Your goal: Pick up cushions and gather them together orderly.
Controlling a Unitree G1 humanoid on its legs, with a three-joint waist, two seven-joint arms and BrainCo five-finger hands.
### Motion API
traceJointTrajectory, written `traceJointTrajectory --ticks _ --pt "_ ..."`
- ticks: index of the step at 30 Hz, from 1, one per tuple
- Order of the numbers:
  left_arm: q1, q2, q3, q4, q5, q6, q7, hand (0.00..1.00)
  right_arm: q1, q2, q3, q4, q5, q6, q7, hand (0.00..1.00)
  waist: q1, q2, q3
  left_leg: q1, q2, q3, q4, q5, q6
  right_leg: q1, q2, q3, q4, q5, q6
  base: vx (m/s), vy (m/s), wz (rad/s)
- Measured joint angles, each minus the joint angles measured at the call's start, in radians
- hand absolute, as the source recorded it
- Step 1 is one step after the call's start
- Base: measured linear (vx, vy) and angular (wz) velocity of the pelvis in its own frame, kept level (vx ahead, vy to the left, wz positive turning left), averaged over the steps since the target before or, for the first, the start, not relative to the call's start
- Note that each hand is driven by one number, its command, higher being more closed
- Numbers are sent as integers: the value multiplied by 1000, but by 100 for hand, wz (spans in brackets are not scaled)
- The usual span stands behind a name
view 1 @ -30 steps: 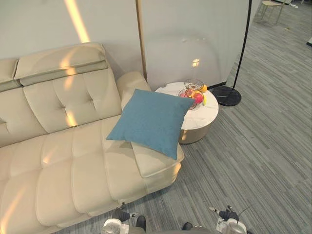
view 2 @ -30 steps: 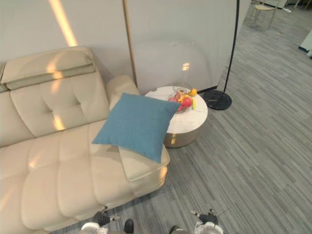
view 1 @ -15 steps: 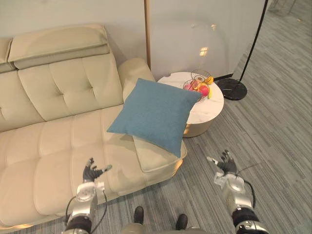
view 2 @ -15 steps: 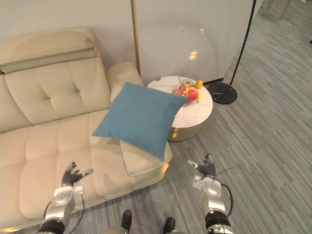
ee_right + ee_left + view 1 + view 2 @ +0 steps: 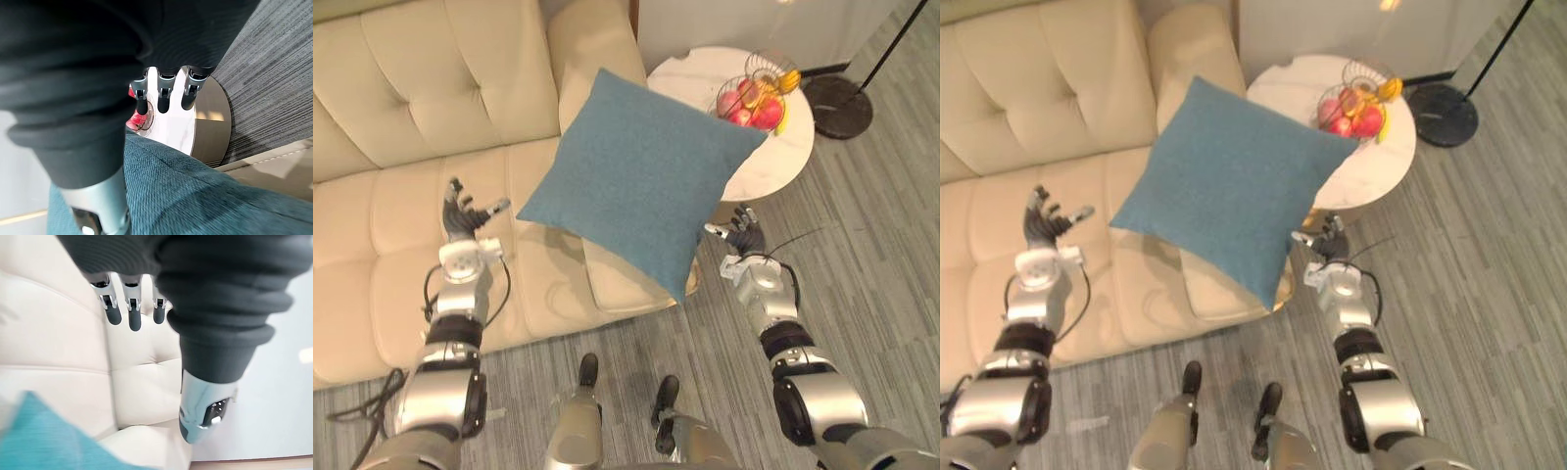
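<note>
A blue square cushion (image 5: 636, 181) leans tilted on the end of the cream sofa (image 5: 391, 117), one corner hanging past the seat edge toward the floor. My left hand (image 5: 462, 217) is raised over the sofa seat to the left of the cushion, fingers (image 5: 129, 308) straight and spread, holding nothing. My right hand (image 5: 744, 235) is up beside the cushion's lower right edge, over the floor, fingers (image 5: 164, 95) straight, apart from the cloth. The cushion (image 5: 195, 196) lies close under the right hand's thumb side.
A round white side table (image 5: 700, 73) stands right behind the cushion, with a wire basket of fruit (image 5: 756, 93) on it. A floor lamp's black base (image 5: 839, 104) sits on the grey striped floor (image 5: 881, 255) at the far right.
The camera has tipped down and closer to the sofa. Both arms have stretched up and forward, so the hands now flank the cushion on its left and right. The cushion has not moved.
</note>
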Motion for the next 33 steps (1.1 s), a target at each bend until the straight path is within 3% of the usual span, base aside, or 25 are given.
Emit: traceJointTrajectory --ticks 11,14,16,17,18,19,20,22,24,25,27,28,33 --pt "-269 -30 -130 97 4 0 -6 0 -112 32 78 -13 80 1 -10 0 2 0 29 -114 35 16 128 -25 -8 -85 15 11 73 0 1 29 2 -2" --pt "-291 -85 -152 139 8 2 -8 0 -127 52 107 -17 107 1 -28 0 1 -1 29 -145 45 27 172 -33 -16 -95 21 12 74 1 1 52 4 -5" --pt "-290 -121 -173 180 30 9 -12 0 -132 69 129 -34 113 1 -34 0 3 -7 35 -228 56 55 318 -70 -29 -93 26 25 76 4 -2 64 30 -17" --pt "-290 -147 -172 205 47 13 -10 0 -137 78 140 -54 113 0 -38 0 4 -4 41 -236 49 61 228 -96 -13 -93 33 33 76 4 -2 71 88 -48" --pt "-280 -177 -181 217 54 19 -3 100 -140 81 160 -64 114 -2 -39 0 9 12 41 -194 63 80 37 24 24 -88 64 35 83 -7 12 74 121 -45" --pt "-279 -180 -186 217 60 19 -1 100 -140 85 159 -67 114 -4 -40 0 7 8 44 -184 67 88 24 19 22 -90 64 32 89 -17 18 100 158 -11" --pt "-278 -199 -224 214 88 13 -1 100 -140 74 153 -71 114 -2 -44 100 1 2 47 -182 60 76 8 20 23 -100 56 25 109 -24 24 86 115 26" --pt "-261 -199 -263 214 118 18 -3 100 -140 74 155 -70 120 5 -54 100 9 1 48 -160 58 74 8 20 23 -106 44 21 167 -36 37 84 54 20" --pt "-238 -194 -267 215 150 32 -3 100 -140 72 155 -71 139 3 -57 100 14 1 50 -131 56 77 9 19 23 -122 14 12 207 -103 55 37 -26 3" --pt "-227 -191 -267 215 167 41 -3 100 -146 65 155 -71 146 -1 -57 100 15 0 49 -123 49 78 10 19 23 -116 -20 4 155 -91 65 -5 -60 11" --pt "-222 -181 -268 212 172 38 -3 100 -164 52 154 -71 152 -4 -57 100 9 -5 51 -131 38 73 9 18 21 -112 -40 16 113 -30 71 -23 -97 16" --pt "-218 -164 -268 211 171 37 -3 100 -180 58 155 -71 153 -4 -56 100 21 -5 52 -138 56 77 7 21 17 -113 -20 22 88 -31 69 -14 -138 -4" --pt "-195 -153 -276 167 109 39 -2 100 -173 67 153 -70 161 0 -48 100 13 -3 53 -98 70 65 -11 40 -10 -74 4 22 81 -34 64 -12 -89 0"
